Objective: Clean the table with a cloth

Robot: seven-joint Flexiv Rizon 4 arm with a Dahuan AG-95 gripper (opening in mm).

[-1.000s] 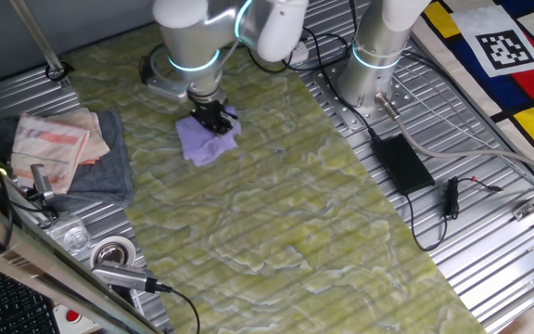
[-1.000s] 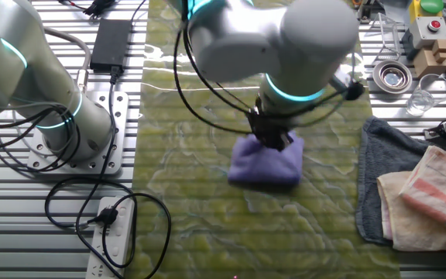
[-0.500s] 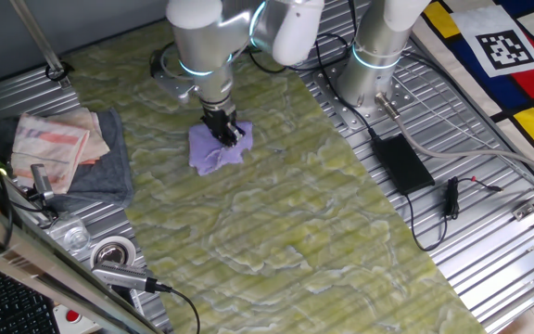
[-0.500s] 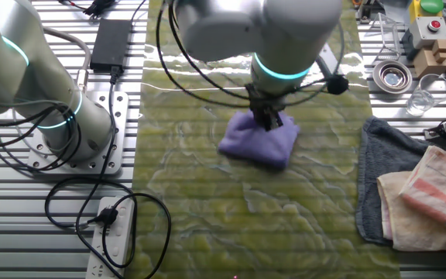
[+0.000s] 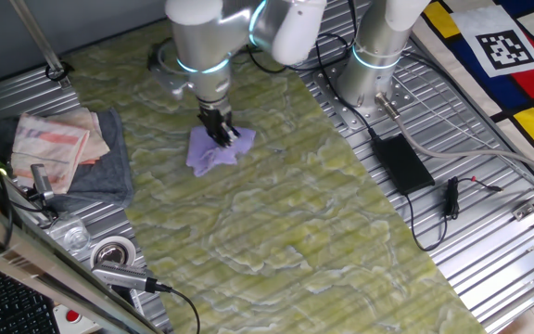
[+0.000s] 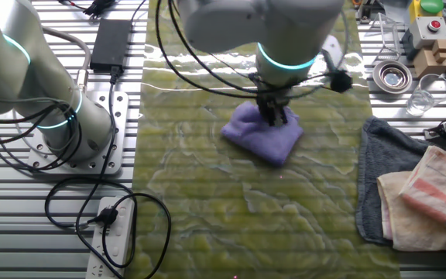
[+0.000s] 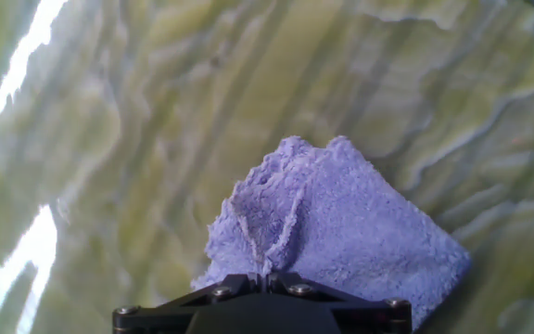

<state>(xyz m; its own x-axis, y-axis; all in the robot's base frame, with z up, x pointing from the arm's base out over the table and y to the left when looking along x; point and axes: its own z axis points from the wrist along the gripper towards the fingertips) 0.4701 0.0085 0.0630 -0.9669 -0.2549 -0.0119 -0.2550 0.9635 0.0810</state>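
A purple cloth (image 5: 213, 149) lies on the yellow-green marbled table (image 5: 276, 232). My gripper (image 5: 219, 133) stands upright on the cloth, shut on a pinched ridge of it and holding it a little above the table. In the other fixed view the cloth (image 6: 258, 138) spreads below and left of the gripper (image 6: 276, 116). In the hand view the cloth (image 7: 341, 223) fills the lower middle and its fold runs into the shut gripper (image 7: 265, 276).
A grey towel with folded cloths (image 5: 72, 148) lies at the table's left edge. A metal bowl, a clear cup and tools (image 5: 109, 255) sit on the ribbed metal near it. My arm's base (image 5: 369, 74), a power brick (image 5: 401, 162) and cables stand right of the table.
The gripper has slid the cloth a short way across the table, to the right in one fixed view, and the cloth has turned a little under it.
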